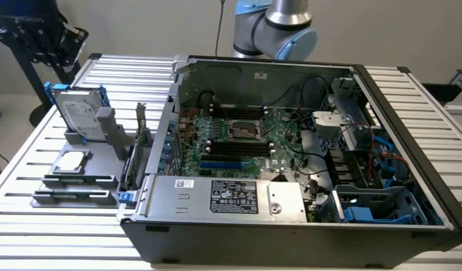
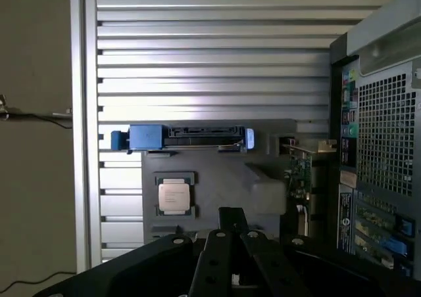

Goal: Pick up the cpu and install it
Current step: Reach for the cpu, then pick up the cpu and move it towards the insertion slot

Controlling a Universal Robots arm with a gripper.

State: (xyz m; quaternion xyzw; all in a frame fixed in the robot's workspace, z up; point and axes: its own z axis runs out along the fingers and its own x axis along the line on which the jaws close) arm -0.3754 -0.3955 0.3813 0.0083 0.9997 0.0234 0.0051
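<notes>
Black fingers of the end effector [image 2: 231, 218] are pressed together to a narrow tip with nothing between them. It grips nothing and touches nothing. The cpu [image 2: 174, 196] lies flat, silvery top up, in a square recess of the grey holder [image 2: 217, 179], apart from that tip. In the exterior view the cpu [image 1: 71, 161] rests on the holder [image 1: 102, 169] on the slatted metal bench [image 1: 35, 226]. It is to the exterior view's left of the open computer case [image 1: 411, 226] and just in front of the upright hard drive [image 1: 79, 116] in its blue frame.

Faint lines of print cross the cpu's top, too small to read. The power supply [image 1: 231, 195] carries a white sticker and a dark label crowded with marks, none legible, and the hard drive's label is just as unreadable.

From the exterior view come the arm's grey-and-blue joint [image 1: 280, 25] behind the case, and the green motherboard [image 1: 215, 132] with its metal-framed socket [image 1: 244, 130]. The wrist view gives the hard drive [image 2: 191, 138] edge-on, a green card [image 2: 299, 172] standing beside the holder, and the case's perforated rear panel [image 2: 385, 139].
</notes>
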